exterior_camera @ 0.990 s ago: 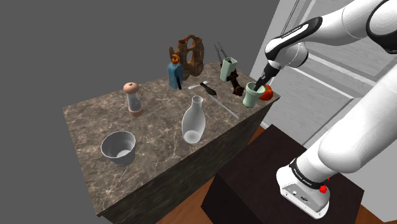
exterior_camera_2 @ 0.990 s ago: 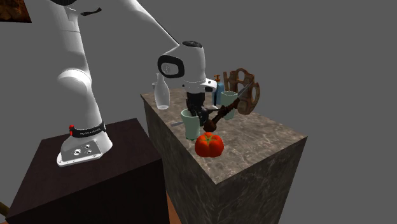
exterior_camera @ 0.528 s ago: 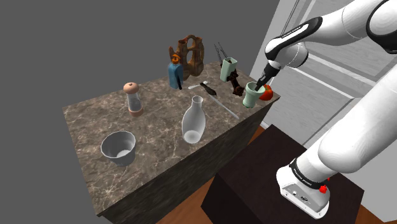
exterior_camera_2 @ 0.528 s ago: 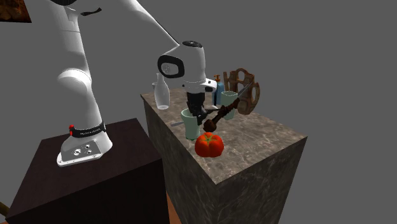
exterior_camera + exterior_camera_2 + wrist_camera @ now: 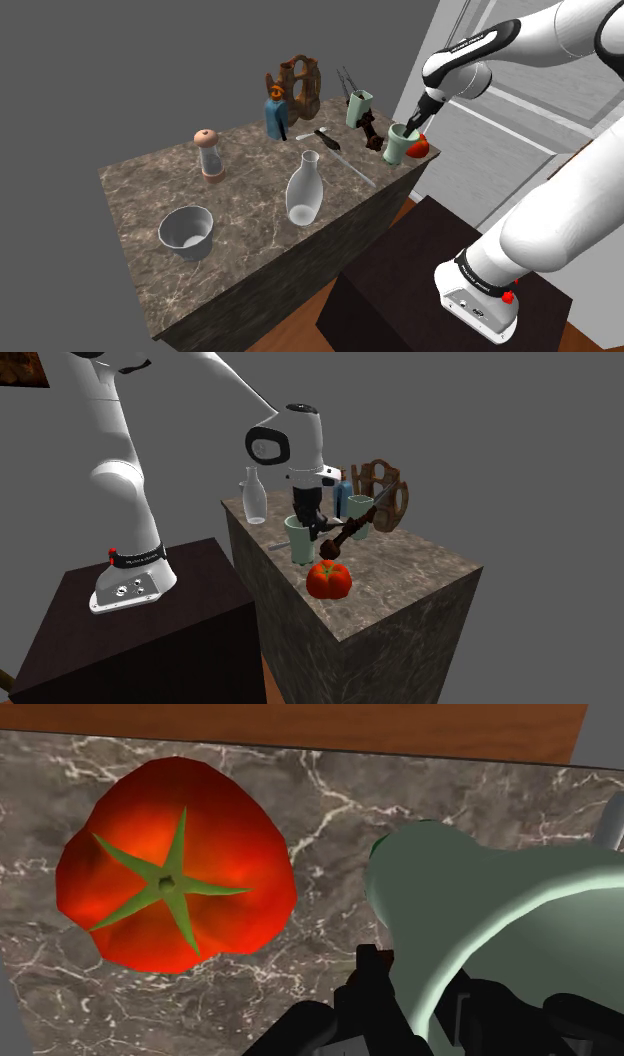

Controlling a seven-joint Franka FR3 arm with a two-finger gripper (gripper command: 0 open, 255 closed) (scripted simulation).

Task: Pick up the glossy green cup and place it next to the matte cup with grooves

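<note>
**Grasp on the cup, carry yet to come**

Clenched with the gripper (image 5: 415,996) on the wall of the green cup (image 5: 480,914), one finger inside the rim and one outside. Standing at the corner of the marble counter (image 5: 240,200) nearest the stand, at nine o'clock of the tomato (image 5: 422,148) in the shoulder view. Cannot tell whether the base is clear of the marble.

Judged as the pick-up step: hold made, placing not yet done. Next, calls for a straight lift, then a short carry toward ten o'clock in the shoulder view to the grooved matte cup (image 5: 360,108). Needs height enough to pass over the dark brown tool (image 5: 372,135) lying between the two cups. Then a gentle set-down just beside the grooved cup, without nudging it.
</note>
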